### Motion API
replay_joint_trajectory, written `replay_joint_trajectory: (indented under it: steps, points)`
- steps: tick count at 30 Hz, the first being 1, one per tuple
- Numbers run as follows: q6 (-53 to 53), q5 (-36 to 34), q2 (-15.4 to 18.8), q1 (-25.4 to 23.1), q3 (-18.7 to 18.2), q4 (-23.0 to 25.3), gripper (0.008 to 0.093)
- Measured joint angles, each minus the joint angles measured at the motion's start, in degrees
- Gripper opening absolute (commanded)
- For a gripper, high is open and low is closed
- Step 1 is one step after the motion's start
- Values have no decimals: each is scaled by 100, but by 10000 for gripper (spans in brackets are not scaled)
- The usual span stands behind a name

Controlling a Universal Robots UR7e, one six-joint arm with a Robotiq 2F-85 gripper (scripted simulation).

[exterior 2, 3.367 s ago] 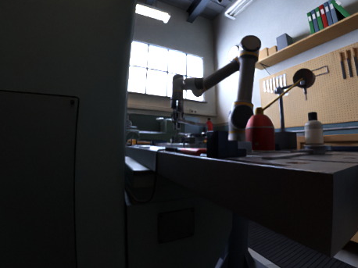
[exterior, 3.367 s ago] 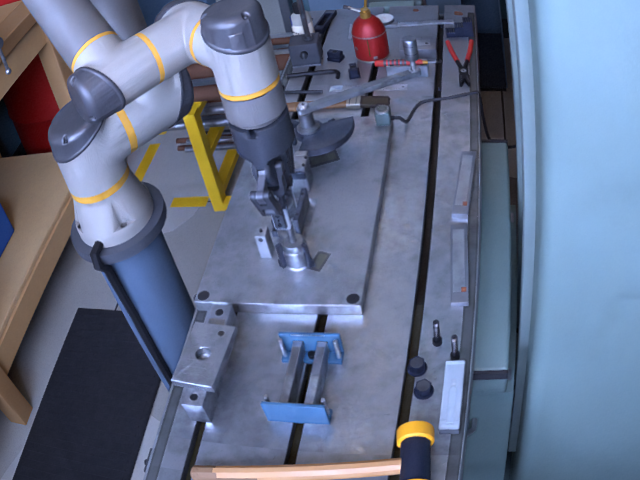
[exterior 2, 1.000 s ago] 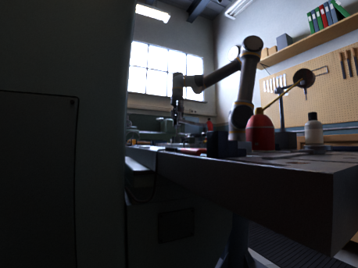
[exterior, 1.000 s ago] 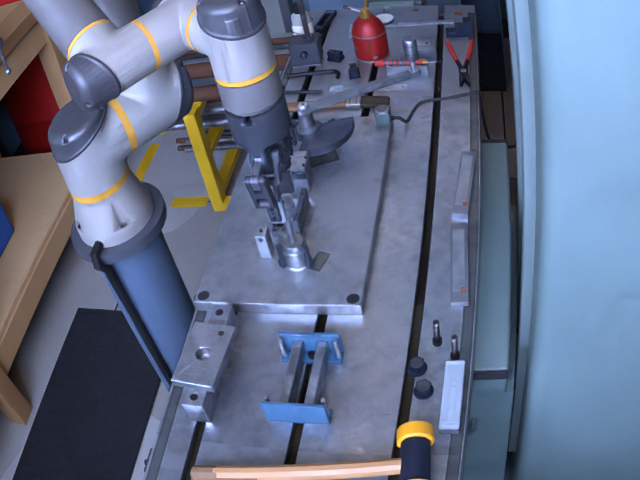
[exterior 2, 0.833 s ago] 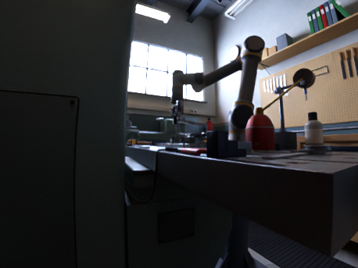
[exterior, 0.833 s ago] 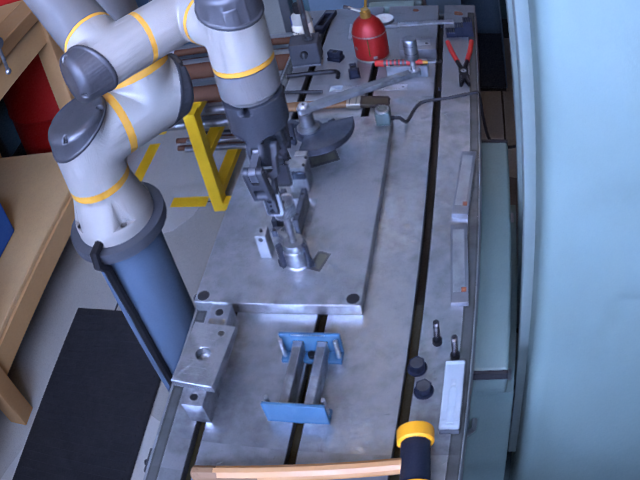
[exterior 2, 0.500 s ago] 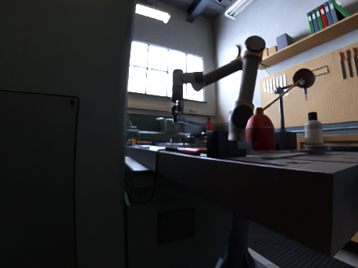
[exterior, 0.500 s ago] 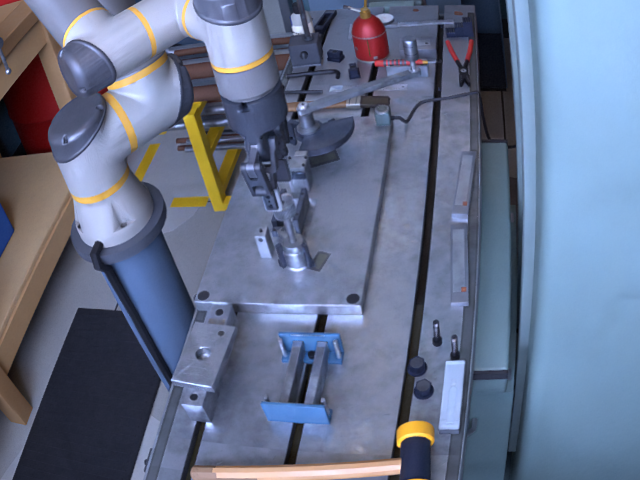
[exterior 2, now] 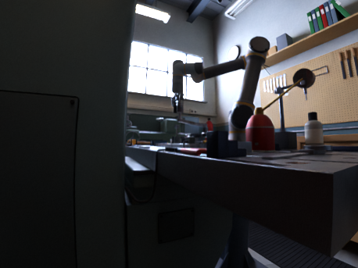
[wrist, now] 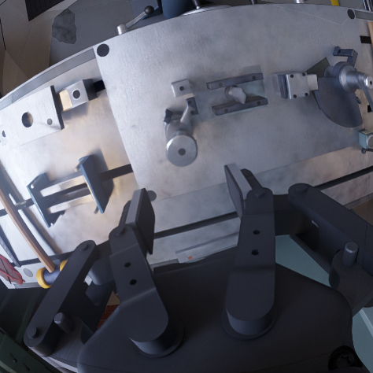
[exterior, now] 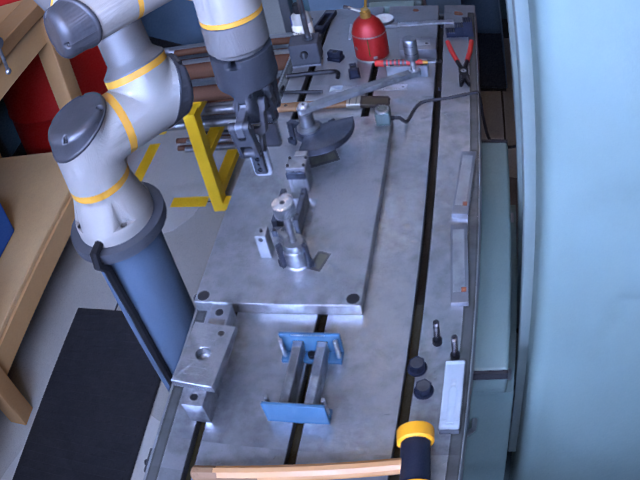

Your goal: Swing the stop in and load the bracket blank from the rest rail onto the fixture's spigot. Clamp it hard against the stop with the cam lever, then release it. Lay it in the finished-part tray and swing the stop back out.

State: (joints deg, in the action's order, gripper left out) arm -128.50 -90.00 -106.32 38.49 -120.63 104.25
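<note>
The swing stop (exterior: 282, 204), with its round knob, stands right beside the spigot (wrist: 235, 93) between the fixture's two dark rails on the grey plate. My gripper (exterior: 257, 157) hangs open and empty above the plate's left side, near the cam lever (exterior: 320, 129) with its fan-shaped cam. In the wrist camera my gripper (wrist: 189, 204) is over the plate's edge, with the stop's knob (wrist: 181, 148) ahead of the fingers. The grey rest rail (exterior: 308, 377) stands at the left edge of the table with the bracket blank lying on it.
The yellow stand (exterior: 209, 155) is close on the left of the gripper. A red oil can (exterior: 369, 36), pliers (exterior: 460, 59) and a brush lie at the far end. A grey block (exterior: 204, 356) sits near the arm's base, and a yellow-handled tool (exterior: 413, 444) lies at the near edge.
</note>
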Motion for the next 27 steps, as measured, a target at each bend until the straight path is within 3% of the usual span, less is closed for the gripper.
replay_joint_trajectory:
  steps: [10, 24, 27]
  points:
    - [0, 0, -1, 0, 7, -3, 590]
    - [0, 0, -3, 0, 10, -5, 870]
    - [0, 0, -3, 0, 10, -5, 880]
